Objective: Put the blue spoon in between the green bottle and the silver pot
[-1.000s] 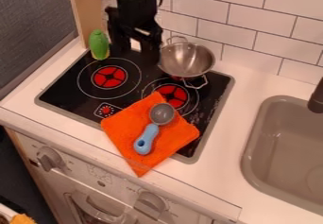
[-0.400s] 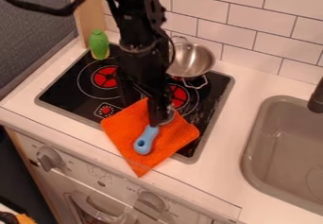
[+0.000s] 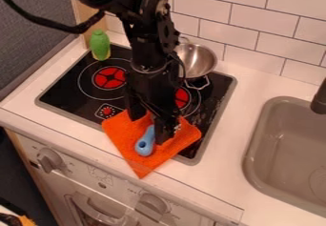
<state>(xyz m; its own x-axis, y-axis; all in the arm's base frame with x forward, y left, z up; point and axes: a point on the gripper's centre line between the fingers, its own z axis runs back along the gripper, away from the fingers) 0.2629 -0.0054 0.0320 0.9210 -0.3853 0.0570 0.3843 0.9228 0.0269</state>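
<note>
The black gripper (image 3: 149,126) hangs over the orange cloth, open, with one finger left of the blue spoon and the other on its right. Of the spoon (image 3: 146,143), the light blue handle lies on the cloth; the gripper hides its grey bowl. At the stove's back left corner stands the green bottle (image 3: 100,45). The silver pot (image 3: 197,60) sits at the back right of the stove, its left side partly behind the arm.
An orange cloth (image 3: 128,146) covers the stove's front right part and hangs over the counter edge. The black stove top (image 3: 66,91) has red burner marks. To the right is a grey sink (image 3: 288,148); a tiled wall (image 3: 267,39) rises behind.
From the back of the stove the arm has come forward and down over the cloth, and its gripper now straddles the spoon. The spoon, bottle and pot have kept their places.
</note>
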